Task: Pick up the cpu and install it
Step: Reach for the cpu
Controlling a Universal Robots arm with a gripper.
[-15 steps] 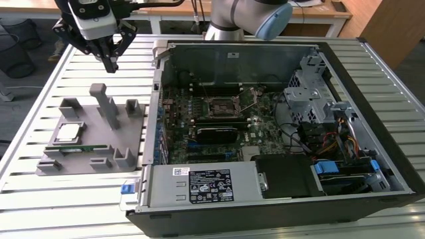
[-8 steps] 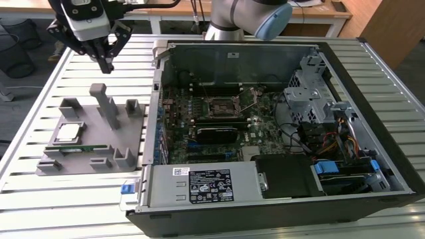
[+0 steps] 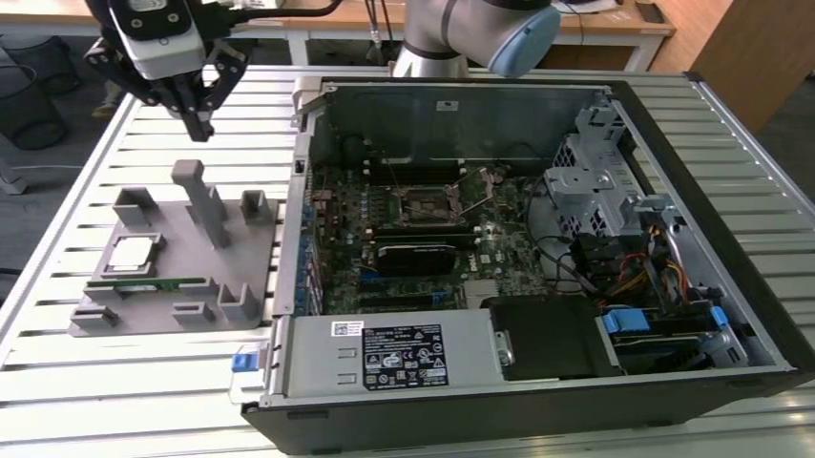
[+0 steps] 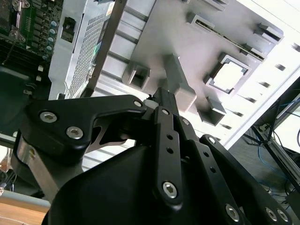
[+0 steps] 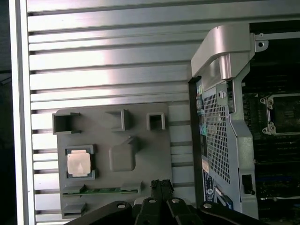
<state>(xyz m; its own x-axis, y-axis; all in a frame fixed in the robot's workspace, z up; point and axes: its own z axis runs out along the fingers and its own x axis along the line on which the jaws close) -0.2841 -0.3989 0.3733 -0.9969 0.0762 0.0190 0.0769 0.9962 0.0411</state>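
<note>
Hovering near holder [image 3: 191, 262], task unstarted.
My gripper [image 3: 195, 122]: clenched, empty. Cpu [image 3: 132, 253]: seated in holder. Socket [image 3: 430, 200]: looks vacant.

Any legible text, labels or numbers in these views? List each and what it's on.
Nothing can be quoted; all print is illegible.
Black label on the power supply: illegible.
Small white sticker beside it: illegible.
Pale sticker on the inner wall of the case: illegible.
Top of the cpu: no marking to make out.
</note>
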